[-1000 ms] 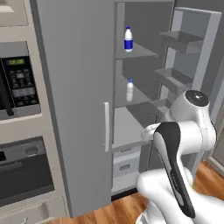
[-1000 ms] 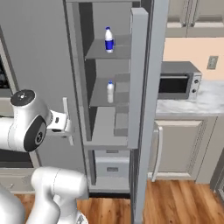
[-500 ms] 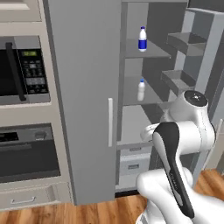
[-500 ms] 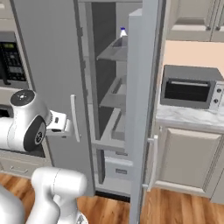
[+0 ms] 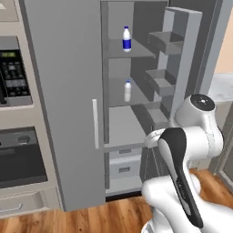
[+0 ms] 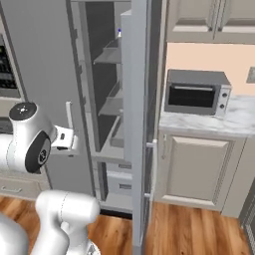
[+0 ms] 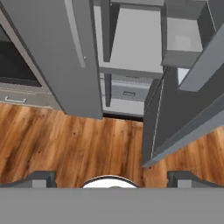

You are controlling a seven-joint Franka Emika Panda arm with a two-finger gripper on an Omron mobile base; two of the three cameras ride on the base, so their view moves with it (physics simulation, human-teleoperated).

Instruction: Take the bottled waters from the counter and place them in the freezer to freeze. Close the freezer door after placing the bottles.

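Two bottled waters stand inside the open freezer. The blue-labelled bottle is on the top shelf, and the plainer one is a shelf lower. The freezer door hangs open to the right, its bins facing inward. In the right base view that door is seen edge-on, and a blue cap peeks out behind it. My gripper is open and holds nothing. It hovers low in front of the freezer, left of the open door. In the hand view my gripper looks down at the freezer's shelf and drawers.
Left of the freezer is a closed grey door with a pale handle, and beyond it a wall oven stack. To the right, a toaster oven sits on the marble counter over beige cabinets. Wooden floor lies below.
The whole picture has shifted in both base views, so the camera has moved; the open door now appears edge-on from the right. The bottles stay on their shelves and the gripper stays open.
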